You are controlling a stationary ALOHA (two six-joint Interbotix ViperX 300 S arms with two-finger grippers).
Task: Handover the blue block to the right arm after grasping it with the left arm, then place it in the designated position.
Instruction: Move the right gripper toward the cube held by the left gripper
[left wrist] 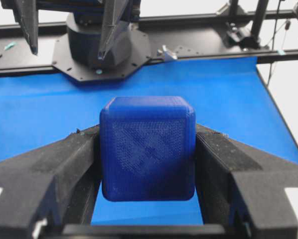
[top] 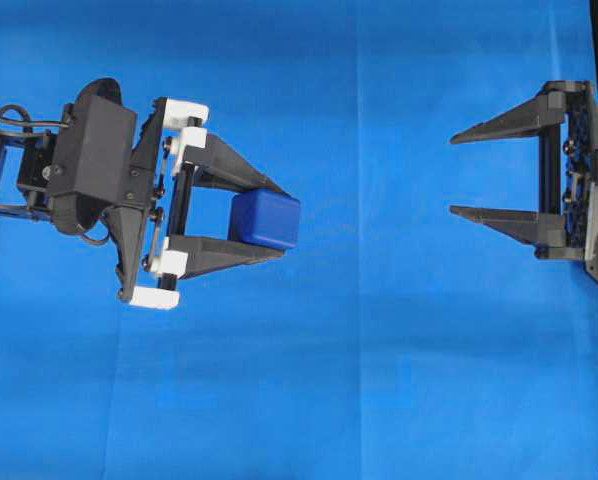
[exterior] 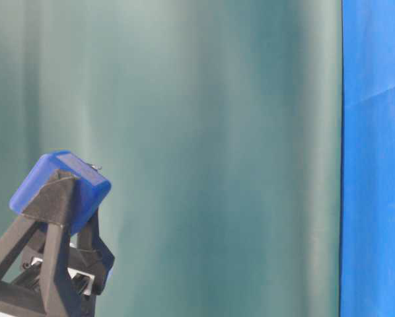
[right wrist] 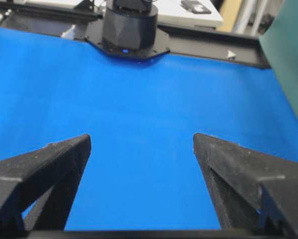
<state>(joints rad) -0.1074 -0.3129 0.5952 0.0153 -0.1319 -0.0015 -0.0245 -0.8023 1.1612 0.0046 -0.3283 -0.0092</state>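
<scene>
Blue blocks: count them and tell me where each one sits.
1. The blue block is clamped between the left gripper's fingers, left of centre overhead. None elsewhere on the blue cloth.

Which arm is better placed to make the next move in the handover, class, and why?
Right. The left pincer is clamped on the blue block and faces the right pincer, which hangs wide open and empty across a gap, so the right arm probably comes over to take it.

A robotics lab: blue cloth [top: 379, 400], green backdrop [exterior: 217, 132], black mounting rails [left wrist: 214, 45].
</scene>
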